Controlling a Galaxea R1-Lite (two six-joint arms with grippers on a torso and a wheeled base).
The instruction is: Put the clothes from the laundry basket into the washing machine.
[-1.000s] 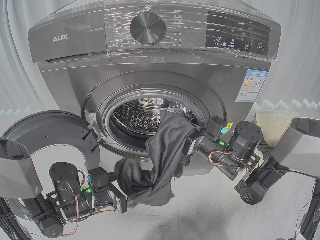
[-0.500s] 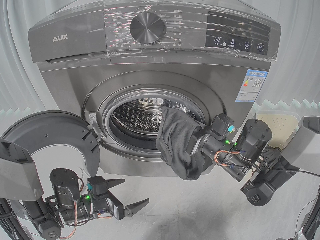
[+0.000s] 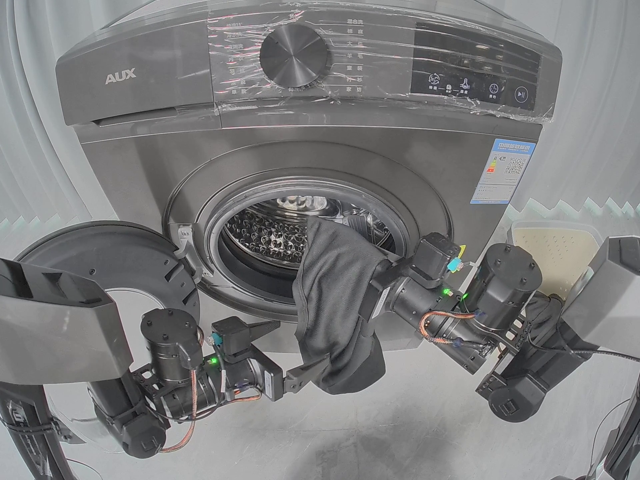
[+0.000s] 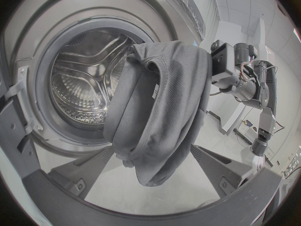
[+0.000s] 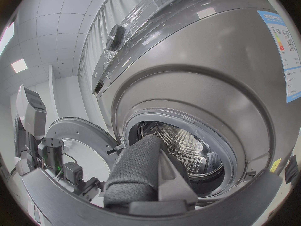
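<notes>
Garment (image 3: 337, 301) hangs before the washer (image 3: 300, 141) mouth. Right wrist view shows the right jaws clamped on its upper cloth, close to that mouth. Left wrist view shows the left jaws wide apart, one each side of its low end.

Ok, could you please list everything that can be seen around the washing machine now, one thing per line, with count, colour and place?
washing machine: one, grey, straight ahead
door: one, grey, swung open on the machine's left side
drum: one, shiny metal, behind the open port
garment: one, dark grey, hanging over the port's right rim
dial: one, dark metal, middle of the top panel
label: one, blue and white, front face, upper right
laundry basket: one, cream, right of the machine, behind the right arm
curtain: white, behind the machine
left gripper: black, open, by the garment's lower end
right gripper: black, shut on the garment at the port
</notes>
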